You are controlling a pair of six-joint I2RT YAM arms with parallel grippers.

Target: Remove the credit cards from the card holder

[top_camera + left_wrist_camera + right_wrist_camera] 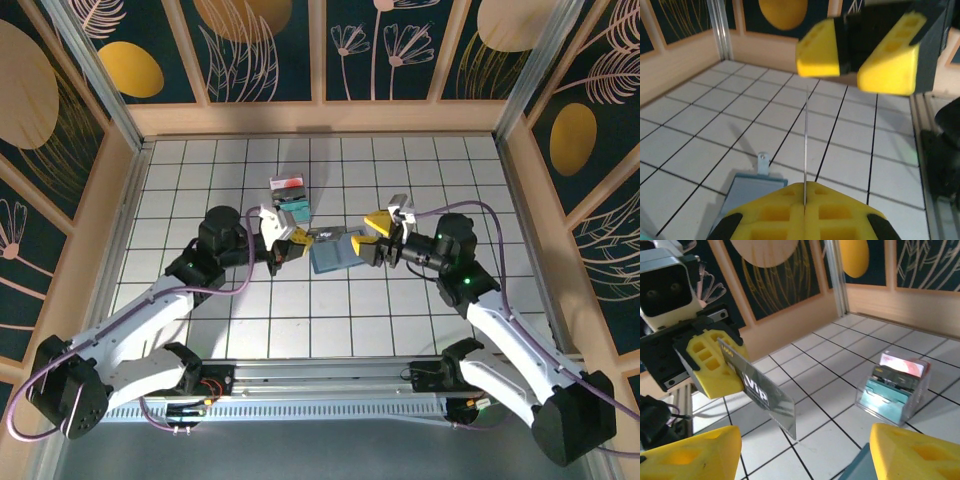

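A grey credit card (760, 392) marked VIP hangs above the floor, pinched at one end by my left gripper (805, 187), which is shut on it. In the left wrist view the card (805, 145) shows edge-on as a thin line. My right gripper (800, 460) faces it from close by, open, its yellow fingers (690, 455) wide apart and touching nothing. The slate-blue board lies flat on the tiles between and below the two grippers (297, 238) (375, 235). One corner of the board shows beside the right finger.
A small clear plastic box (895, 387) with teal and red showing through stands on the tiles behind the left gripper, and is the card holder (290, 198). Wooden walls (320, 118) ring the white tiled floor.
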